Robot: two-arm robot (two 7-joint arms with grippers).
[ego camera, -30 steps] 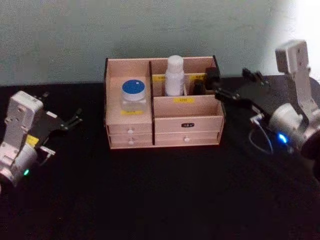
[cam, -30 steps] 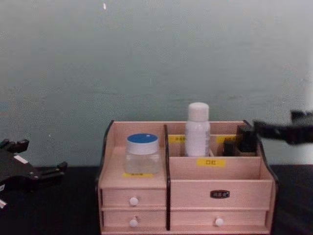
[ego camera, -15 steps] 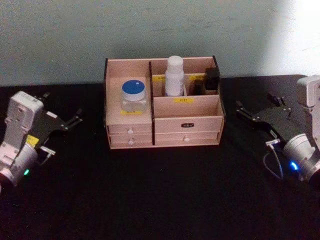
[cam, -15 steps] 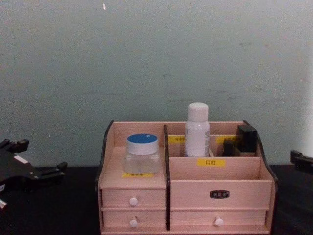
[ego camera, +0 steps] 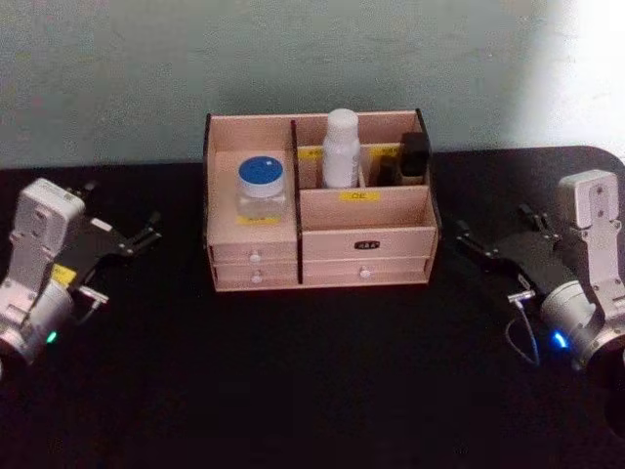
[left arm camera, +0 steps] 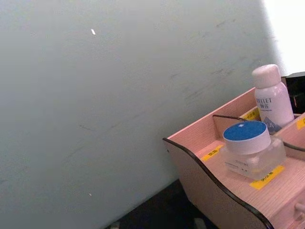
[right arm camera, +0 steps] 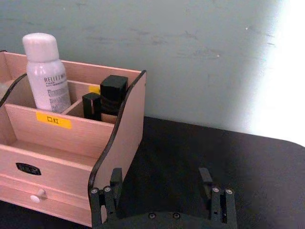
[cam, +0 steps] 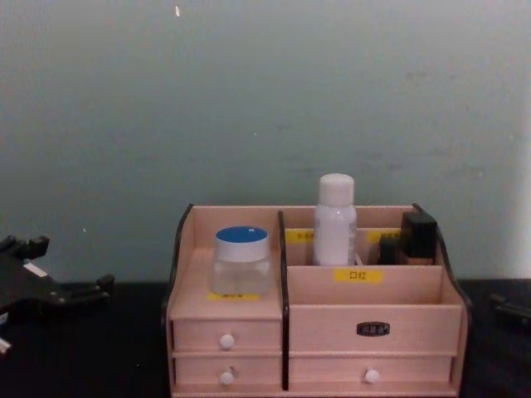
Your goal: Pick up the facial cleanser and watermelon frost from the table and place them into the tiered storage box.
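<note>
Black tabletop (ego camera: 312, 391) nearest me, bare in front. My left gripper (ego camera: 148, 233) sits low at the near left, well apart from the box, fingers spread, nothing between them. My right gripper (ego camera: 493, 244) sits at the near right, just off the box's right end, fingers spread wide and empty; the right wrist view shows both fingers (right arm camera: 114, 183) apart with bare tabletop between.

Mid-scene: tiered storage box (ego camera: 366, 259), light wood, dark side edges, drawers with white knobs facing me, all shut.

On the box's left step: watermelon frost (ego camera: 261, 190), blue lid up, upright, over a yellow label. The left wrist view shows it well inside the box wall.

Farther back, in the rear middle compartment: facial cleanser (ego camera: 340, 149), upright, white cap above the box rim. To its right, in the far right compartment, dark small bottles (ego camera: 410, 159).

Behind all: plain pale-green wall (ego camera: 312, 59).

Judgement: both items appear placed, and nothing of the task is left on the tabletop. Step in hand looks like the retreat after the last placement. Next move calls for little: keep both arms clear of the box and park. Only risk I see is the right fingers clipping the box's side panel.
</note>
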